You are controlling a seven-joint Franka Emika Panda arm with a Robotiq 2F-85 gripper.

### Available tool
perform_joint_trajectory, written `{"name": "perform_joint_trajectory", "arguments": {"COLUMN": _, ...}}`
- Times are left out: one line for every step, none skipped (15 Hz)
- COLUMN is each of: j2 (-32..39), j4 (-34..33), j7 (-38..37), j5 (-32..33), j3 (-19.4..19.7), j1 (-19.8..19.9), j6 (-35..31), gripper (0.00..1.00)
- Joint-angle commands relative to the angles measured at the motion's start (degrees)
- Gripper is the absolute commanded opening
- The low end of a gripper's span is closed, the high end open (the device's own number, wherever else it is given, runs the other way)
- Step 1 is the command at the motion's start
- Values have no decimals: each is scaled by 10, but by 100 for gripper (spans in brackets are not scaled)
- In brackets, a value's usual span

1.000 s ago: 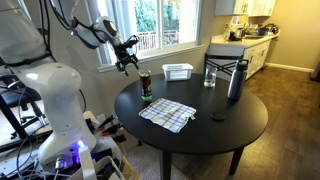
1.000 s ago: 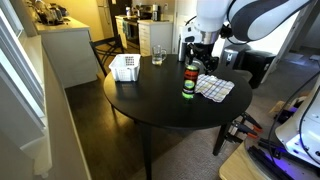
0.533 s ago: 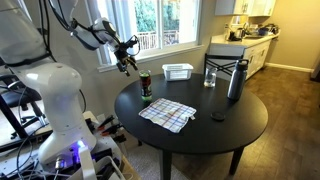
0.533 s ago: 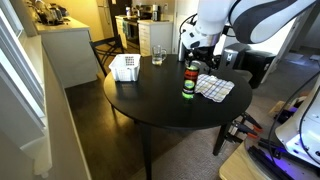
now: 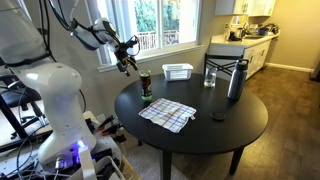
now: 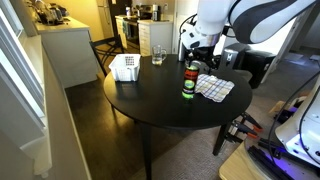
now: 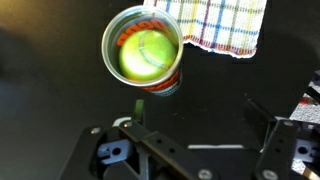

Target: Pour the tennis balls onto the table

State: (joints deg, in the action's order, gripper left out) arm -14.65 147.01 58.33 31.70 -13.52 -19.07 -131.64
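Observation:
A dark can with a green band [image 5: 146, 87] stands upright on the round black table [image 5: 230, 130], next to a checked cloth. It also shows in the other exterior view [image 6: 189, 82]. In the wrist view I look down into its open top [image 7: 112, 62] and see one yellow-green tennis ball [image 7: 148, 53] inside; any balls beneath it are hidden. My gripper [image 5: 125, 57] hangs in the air above and beside the can, apart from it. In the wrist view the gripper [image 7: 200, 115] is open and empty, with the can beyond its fingertips.
A checked cloth [image 5: 167, 114] lies beside the can. A white basket [image 5: 177, 71], a drinking glass [image 5: 210, 76] and a tall dark bottle [image 5: 236, 80] stand at the table's far side. A small dark object [image 5: 218, 117] lies near the cloth. A window wall is behind.
My gripper has turned in place. The can has not moved.

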Motion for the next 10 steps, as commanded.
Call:
{"name": "perform_joint_trajectory", "arguments": {"j2": 0, "j4": -1, "j7": 2, "j5": -2, "j3": -4, "j1": 4, "j6": 1, "gripper": 100}}
{"name": "perform_joint_trajectory", "arguments": {"j2": 11, "j4": -9, "j7": -11, "j5": 18, "j3": -14, "j1": 6, "j6": 11, "gripper": 100}}
{"name": "perform_joint_trajectory", "arguments": {"j2": 20, "j4": -15, "j7": -19, "j5": 32, "j3": -22, "j1": 6, "j6": 20, "gripper": 100}}
{"name": "perform_joint_trajectory", "arguments": {"j2": 35, "j4": -22, "j7": -25, "j5": 48, "j3": -30, "j1": 6, "j6": 26, "gripper": 100}}
{"name": "perform_joint_trajectory", "arguments": {"j2": 47, "j4": -29, "j7": -26, "j5": 62, "j3": -37, "j1": 4, "j6": 32, "gripper": 100}}
{"name": "perform_joint_trajectory", "arguments": {"j2": 61, "j4": -33, "j7": -26, "j5": 81, "j3": -43, "j1": 3, "j6": 35, "gripper": 100}}
{"name": "perform_joint_trajectory", "arguments": {"j2": 74, "j4": -38, "j7": -22, "j5": 100, "j3": -48, "j1": 1, "j6": 41, "gripper": 100}}
{"name": "perform_joint_trajectory", "arguments": {"j2": 88, "j4": -43, "j7": -21, "j5": 119, "j3": -52, "j1": 0, "j6": 47, "gripper": 100}}
{"name": "perform_joint_trajectory", "arguments": {"j2": 102, "j4": -49, "j7": -20, "j5": 143, "j3": -56, "j1": 0, "j6": 54, "gripper": 100}}
{"name": "perform_joint_trajectory", "arguments": {"j2": 114, "j4": -55, "j7": -20, "j5": 164, "j3": -58, "j1": 0, "j6": 62, "gripper": 100}}
